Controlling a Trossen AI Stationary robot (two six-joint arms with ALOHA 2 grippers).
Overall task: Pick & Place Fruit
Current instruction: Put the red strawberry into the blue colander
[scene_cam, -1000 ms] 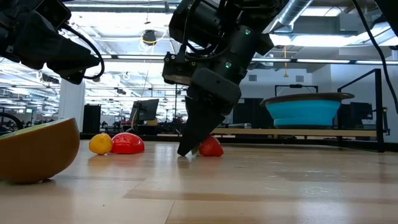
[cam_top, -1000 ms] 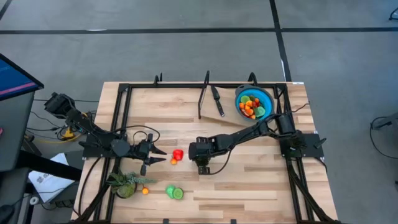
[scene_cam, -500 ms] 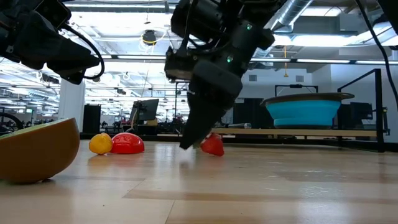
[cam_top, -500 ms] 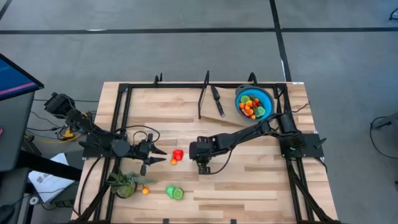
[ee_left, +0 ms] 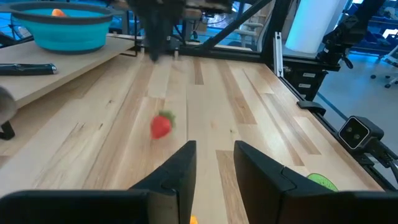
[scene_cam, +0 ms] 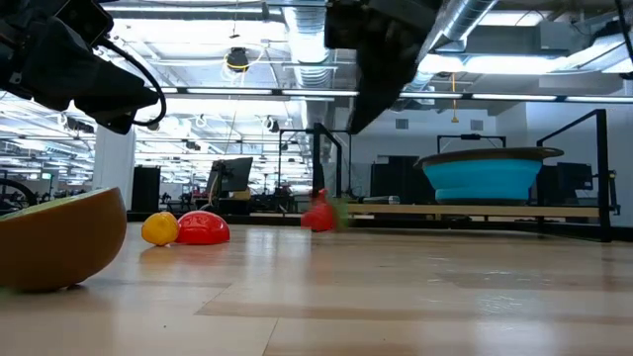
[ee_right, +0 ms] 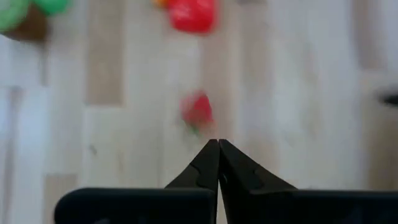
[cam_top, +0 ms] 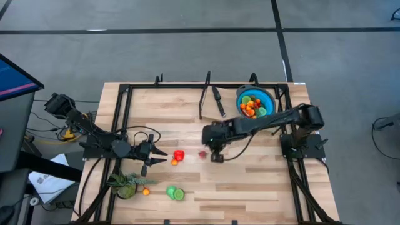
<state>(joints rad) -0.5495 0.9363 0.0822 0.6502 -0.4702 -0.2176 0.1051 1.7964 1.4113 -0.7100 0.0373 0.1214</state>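
Note:
A small red strawberry [cam_top: 202, 153] shows blurred, low over the table's middle, also in the low view [scene_cam: 318, 213] and the left wrist view [ee_left: 161, 124]. My right gripper [cam_top: 217, 157] hangs raised just to its right, shut and with nothing in it [ee_right: 218, 149]; the strawberry [ee_right: 198, 111] is apart from the fingertips. A red fruit [cam_top: 179, 154] and an orange one [cam_top: 174, 162] lie nearer my left gripper [cam_top: 159, 156], which waits part open, raised at the table's left [ee_left: 214, 155]. The blue bowl [cam_top: 267, 97] at the far right holds several fruits.
A black-handled knife [cam_top: 218, 100] lies near the far edge, left of the bowl. A spiky green plant [cam_top: 125, 184], a small orange fruit [cam_top: 145, 192] and green fruit halves [cam_top: 175, 194] sit at the near left. A brown half fruit [scene_cam: 59, 237] fills the low view's left.
My right gripper has shut beside the strawberry and then risen well above the table, going toward the right edge with nothing between its fingers. The strawberry has stayed down, shifted a little toward the far edge, and shows blurred.

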